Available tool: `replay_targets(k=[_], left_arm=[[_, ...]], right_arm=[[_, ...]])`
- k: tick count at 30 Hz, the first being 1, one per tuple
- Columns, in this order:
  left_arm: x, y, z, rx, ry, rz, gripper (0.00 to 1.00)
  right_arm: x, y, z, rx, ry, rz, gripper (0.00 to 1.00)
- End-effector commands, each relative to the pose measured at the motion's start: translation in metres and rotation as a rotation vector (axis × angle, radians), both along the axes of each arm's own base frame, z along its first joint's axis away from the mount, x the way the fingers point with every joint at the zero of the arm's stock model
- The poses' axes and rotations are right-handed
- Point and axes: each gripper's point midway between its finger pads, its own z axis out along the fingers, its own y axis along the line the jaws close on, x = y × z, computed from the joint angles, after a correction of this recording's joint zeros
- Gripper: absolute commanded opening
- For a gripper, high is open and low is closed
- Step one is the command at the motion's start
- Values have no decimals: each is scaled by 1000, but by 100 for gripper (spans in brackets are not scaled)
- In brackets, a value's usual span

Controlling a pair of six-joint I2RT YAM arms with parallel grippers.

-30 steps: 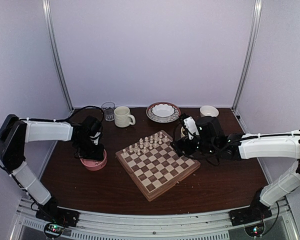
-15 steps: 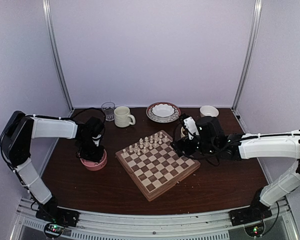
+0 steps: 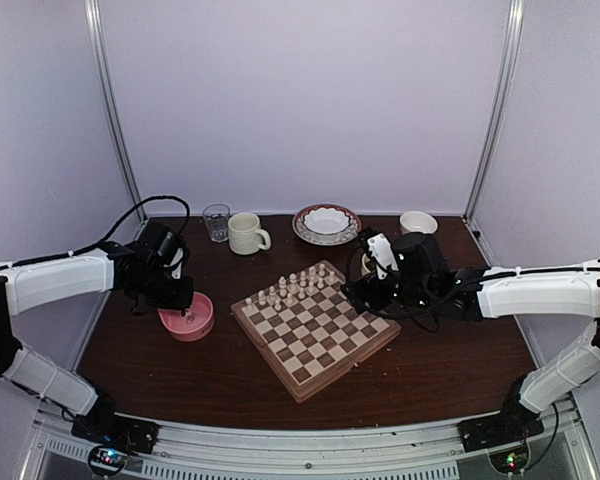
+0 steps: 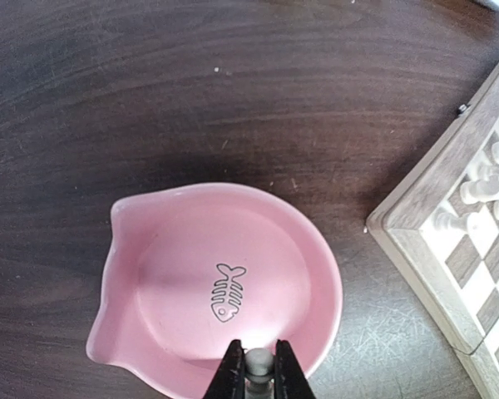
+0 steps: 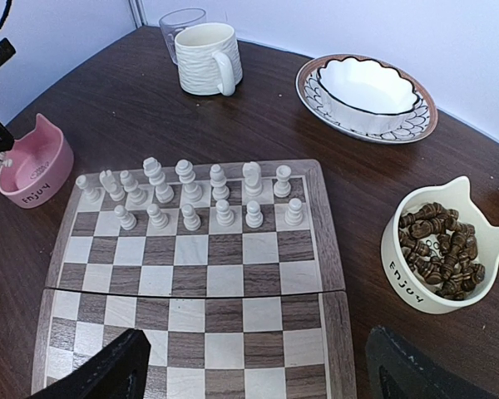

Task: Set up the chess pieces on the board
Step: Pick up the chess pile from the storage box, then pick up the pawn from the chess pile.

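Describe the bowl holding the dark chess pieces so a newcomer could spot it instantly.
Find the chessboard mid-table. Beside its right edge sits a small cream bowl. Like the pink bowl opposite it has cat ears, but only it is heaped with dark brown pieces.

Left arm (image 3: 58, 281) comes in low from the left of the board (image 3: 315, 328), white forearm near level, black wrist bent downward, standing well off the board's left corner. The left gripper (image 4: 256, 370) points down at a slant, its two dark fingers (image 4: 231, 370) pinched together on a small pale chess piece (image 4: 259, 361). Right arm (image 3: 535, 292) is stretched in from the right of the board, forearm level, wrist by the board's right corner; the right gripper (image 5: 258, 374) looks across the board from above, jaws spread wide and empty.
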Motion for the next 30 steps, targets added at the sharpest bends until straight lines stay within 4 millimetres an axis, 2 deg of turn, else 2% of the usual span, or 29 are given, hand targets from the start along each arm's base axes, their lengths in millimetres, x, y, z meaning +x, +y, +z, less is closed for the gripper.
replay_targets(k=[1,4,10,13,17,22,27,30], left_arm=[[7,-9,11,-50,-73,-33,11],[6,-16,14,-89,-90,-59,12],[7,-18,11,-93,-75,-60,12],[6,-25,18,-135,-100,-90,11],[-2,-50,35,-279,-146,-199,11],[-21,-90,67,-528,-206,-387,11],[-38,-110,94,-682,-246,-498,12],[-42,-112,98,-692,-253,-507,12]], right_arm=[[1,1,9,16,-16,1,94],[2,2,9,17,-14,2,94],[2,4,5,14,-3,11,94],[0,7,5,21,1,23,94],[-4,13,8,54,17,54,94],[-25,36,23,195,40,196,92],[-54,64,48,347,65,367,91],[-62,78,51,352,66,391,91]])
